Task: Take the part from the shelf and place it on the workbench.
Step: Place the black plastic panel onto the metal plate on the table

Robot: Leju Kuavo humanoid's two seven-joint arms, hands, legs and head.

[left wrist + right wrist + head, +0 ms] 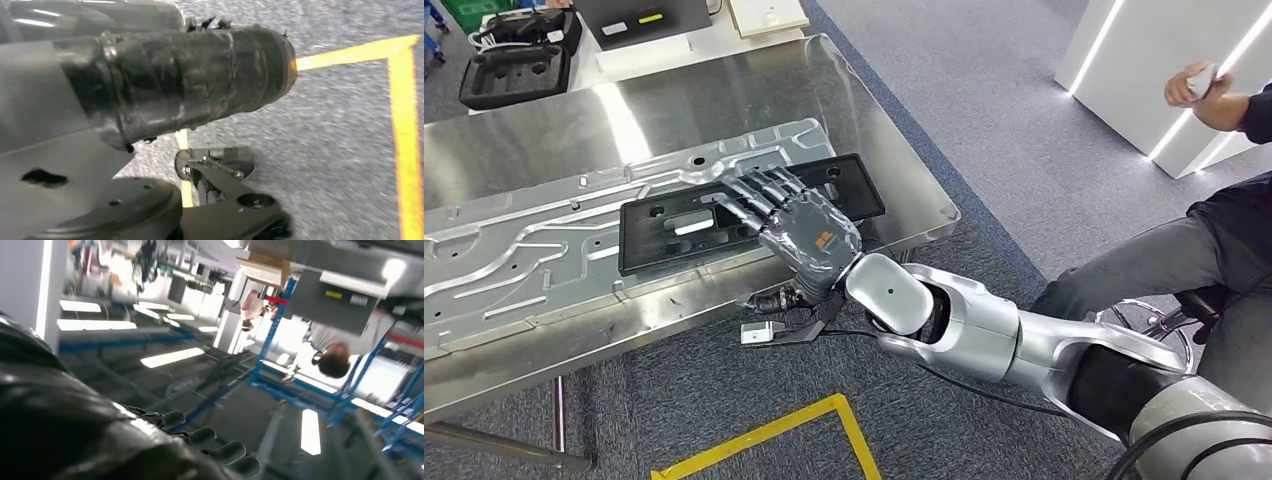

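- Black part (734,210), flat and rectangular, down on the workbench (904,160), atop a large embossed metal sheet (524,250) and near the bench's front right corner.
- Right hand (799,225) held palm-down above the right half of the part, fingers (759,190) stretched forward side by side and clear of its top face; no sign of a thumb wrapped under the part's edge, so neither a press nor a grip.
- Same fingertips (220,450) seen from the right wrist, lined up close together, nothing pinched between them.
- Left hand (200,80) hanging over the grey floor by a yellow tape line (405,125); fingers hidden behind the dark wrapped cover, so spread or curled cannot be told.
- Progress, as a judgement: fetching from the shelf looks finished and the part appears already set on the bench, so the placing is essentially done.
- Left to do, likely: draw the right arm back.
- Seated person (1214,250) off the bench's right side, apart from the work; black cases (514,70) beyond the bench's far left corner.
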